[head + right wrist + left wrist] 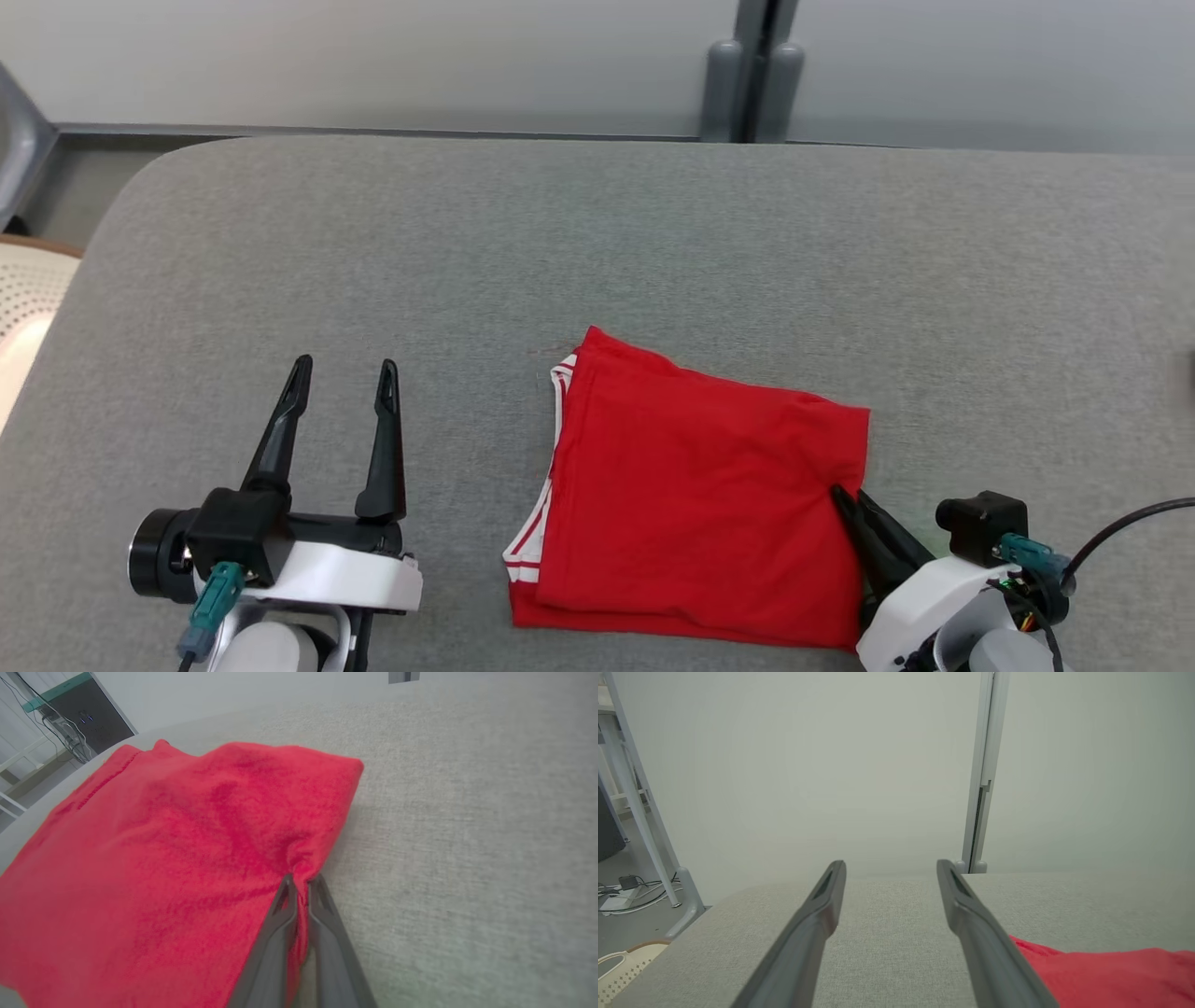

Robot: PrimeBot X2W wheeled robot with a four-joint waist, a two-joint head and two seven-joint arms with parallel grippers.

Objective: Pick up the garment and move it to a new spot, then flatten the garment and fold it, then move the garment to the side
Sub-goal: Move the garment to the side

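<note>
The red garment (pixel 700 495) lies folded into a rough rectangle on the grey table (pixel 597 243), with white trim showing along its left edge. My right gripper (pixel 843 497) is shut on the garment's right edge; in the right wrist view the cloth (pixel 187 858) puckers where the fingertips (pixel 288 887) pinch it. My left gripper (pixel 344 371) stands open over bare table to the left of the garment, with nothing between its fingers. In the left wrist view a corner of the garment (pixel 1111 975) shows at the lower right, beside the right finger (pixel 971 924).
The table's far edge meets a pale wall with a grey post (pixel 752 70). A perforated cream-coloured object (pixel 23 299) sits beyond the table's left edge. A black cable (pixel 1130 523) runs off at the lower right.
</note>
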